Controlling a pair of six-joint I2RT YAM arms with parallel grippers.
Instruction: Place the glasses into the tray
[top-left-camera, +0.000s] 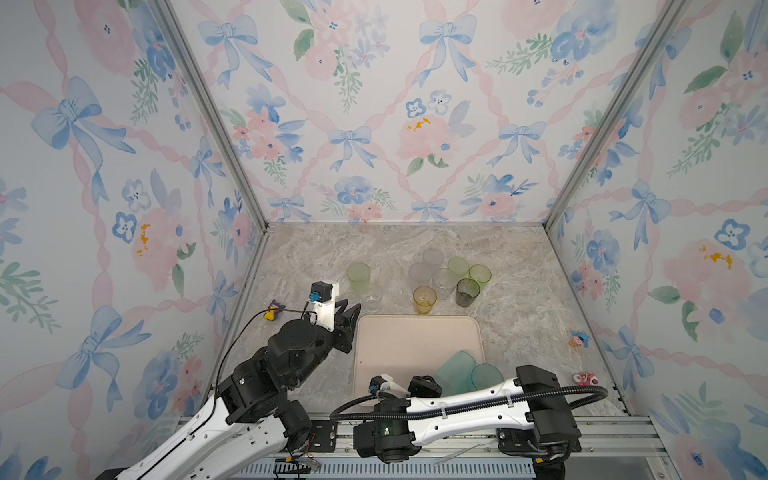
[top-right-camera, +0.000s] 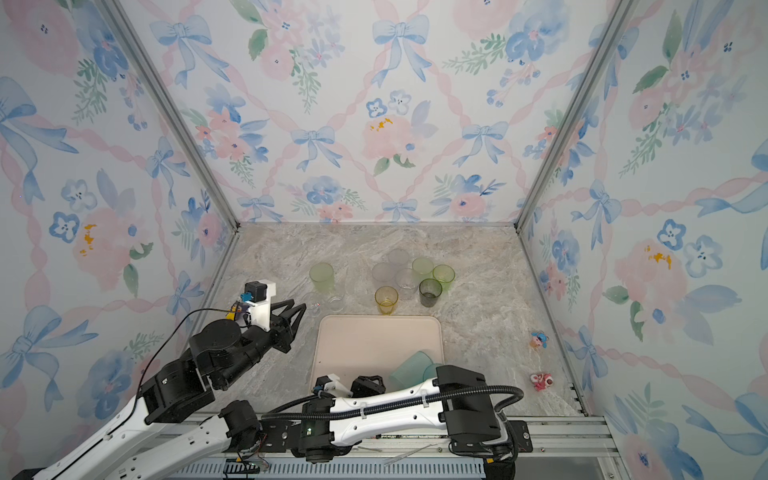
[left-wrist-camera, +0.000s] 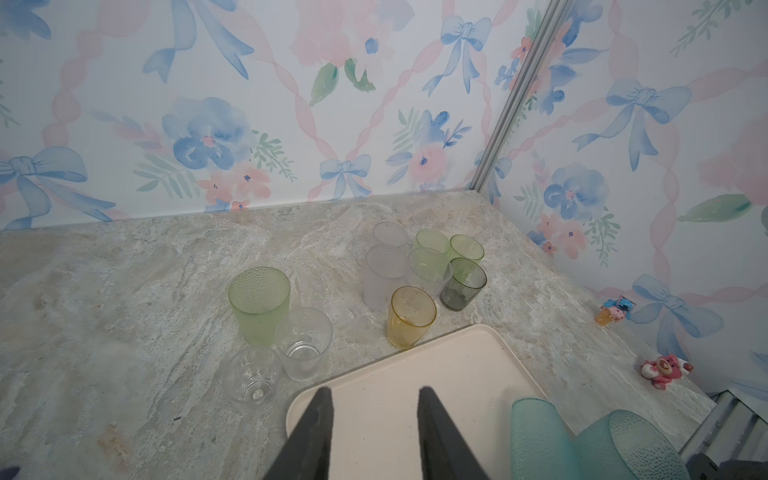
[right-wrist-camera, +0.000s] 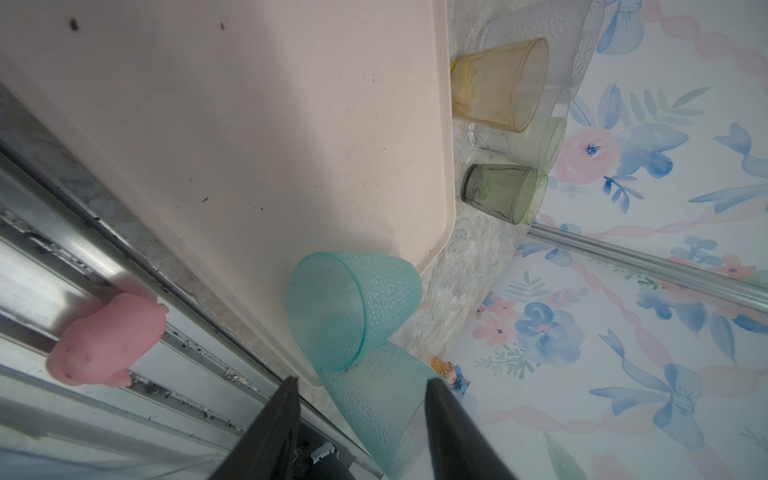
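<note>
The cream tray (top-left-camera: 399, 345) lies at the front middle in both top views. Two teal glasses (top-left-camera: 455, 371) lie tipped at its near right corner, one against the other. My right gripper (right-wrist-camera: 361, 384) is open, and the lower teal glass (right-wrist-camera: 374, 407) lies beyond its fingers, not yet between them. My left gripper (left-wrist-camera: 375, 395) is open and empty over the tray's far left corner (left-wrist-camera: 299, 409). Behind the tray stand an amber glass (top-left-camera: 424, 299), a smoky glass (top-left-camera: 467, 292), a pale green glass (top-left-camera: 358, 276), clear glasses (left-wrist-camera: 303, 345) and a frosted and green cluster (top-left-camera: 440, 270).
Small toy figurines sit on the marble at the right (top-left-camera: 579, 339) and near right (top-left-camera: 585, 378), and another at the left behind my left arm (top-left-camera: 272, 311). A pink toy (right-wrist-camera: 104, 336) rests on the front metal rail. Flowered walls close in three sides.
</note>
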